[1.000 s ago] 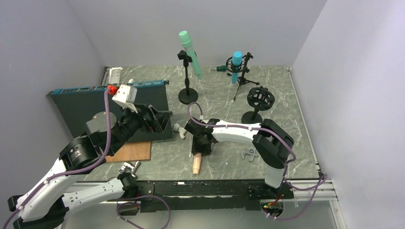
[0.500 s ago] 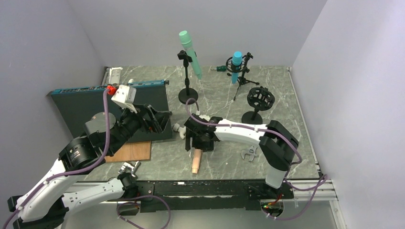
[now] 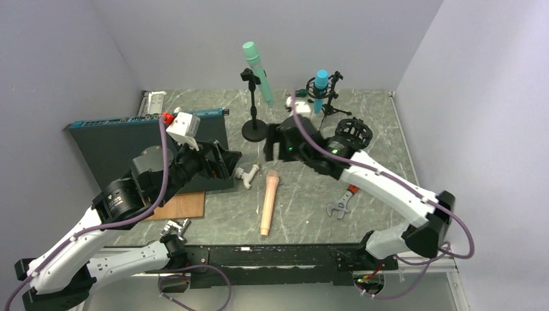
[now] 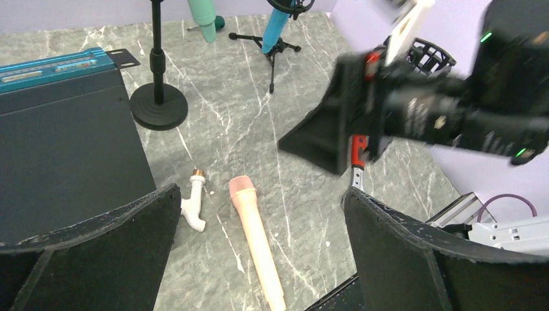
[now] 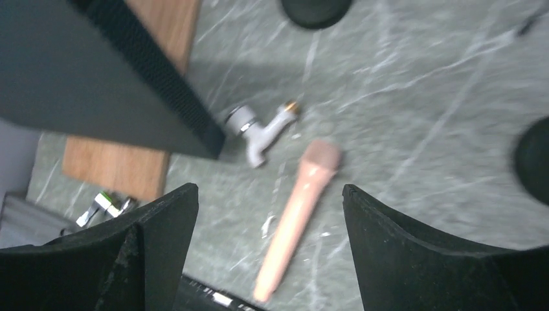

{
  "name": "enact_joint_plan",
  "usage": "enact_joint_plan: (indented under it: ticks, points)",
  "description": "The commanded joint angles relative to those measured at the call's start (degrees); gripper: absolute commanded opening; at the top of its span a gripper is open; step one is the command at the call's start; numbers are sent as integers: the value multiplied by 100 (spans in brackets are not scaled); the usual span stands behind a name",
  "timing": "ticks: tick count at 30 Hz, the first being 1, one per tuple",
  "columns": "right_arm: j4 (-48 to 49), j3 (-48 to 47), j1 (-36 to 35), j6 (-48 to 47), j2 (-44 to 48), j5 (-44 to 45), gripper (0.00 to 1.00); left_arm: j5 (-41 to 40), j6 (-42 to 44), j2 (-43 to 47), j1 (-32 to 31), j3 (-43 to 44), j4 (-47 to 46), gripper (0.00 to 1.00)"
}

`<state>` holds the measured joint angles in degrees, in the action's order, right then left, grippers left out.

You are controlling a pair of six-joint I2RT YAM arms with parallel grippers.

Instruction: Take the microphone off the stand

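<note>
A pink microphone point(image 3: 268, 202) lies flat on the marble table, head pointing away from the arms; it also shows in the left wrist view point(image 4: 257, 240) and the right wrist view point(image 5: 298, 217). The black stand with an empty round shock mount point(image 3: 353, 134) is at the right rear. My right gripper point(image 3: 275, 145) hangs open well above the table, over the microphone's head, with nothing between its fingers point(image 5: 270, 189). My left gripper point(image 3: 223, 162) is open to the left of the microphone, looking down at it point(image 4: 260, 192).
A green microphone point(image 3: 257, 71) sits on a round-base stand point(image 3: 254, 131) and a blue one point(image 3: 320, 87) on a tripod at the back. A white pipe fitting point(image 3: 247, 175), a wrench point(image 3: 341, 204), a dark case point(image 3: 116, 146) and a wooden board point(image 3: 178, 206) lie around.
My right gripper opened, let go of the pink microphone and rose toward the back. The microphone now lies alone on the table. The left arm shifted slightly right.
</note>
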<state>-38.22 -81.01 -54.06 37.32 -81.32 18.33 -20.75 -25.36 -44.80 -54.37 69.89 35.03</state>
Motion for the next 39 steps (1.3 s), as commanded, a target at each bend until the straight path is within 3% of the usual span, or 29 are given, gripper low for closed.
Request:
enact_joint_plan:
  ticks: [1, 10, 18, 21, 25, 28, 31, 35, 39]
  points:
    - [-394, -134, 681, -832, 681, 587, 83, 151, -27, -100, -16, 270, -123, 99]
    - [-491, -380, 1571, -1860, 1612, 1408, 83, 283, -39, -219, -22, 288, -215, 99]
    - [-738, -1024, 2714, -2139, 1521, 1128, 86, 386, -21, -232, -13, 286, -225, 99]
    - [-649, -1089, 3582, -2010, 1546, 39, 99, 479, 24, -259, -12, 322, -191, 99]
    - [-661, -1102, 5027, -1581, 1329, -1966, 99, 734, 126, -424, -18, 517, -35, 99]
    - [-474, -768, 6371, -1234, 1137, -3990, 99, 985, 195, -546, -16, 669, 76, 99]
    - [343, 99, 7399, -539, 1114, -6178, 100, 1222, 230, -615, -18, 792, 165, 99]
    - [2017, 1269, 7807, 597, 1223, -7445, 98, 1448, 241, -662, -25, 918, 282, 99]
    - [2729, 1915, 7807, 1023, 1345, -7742, 98, 1494, 235, -598, -16, 845, 272, 99]
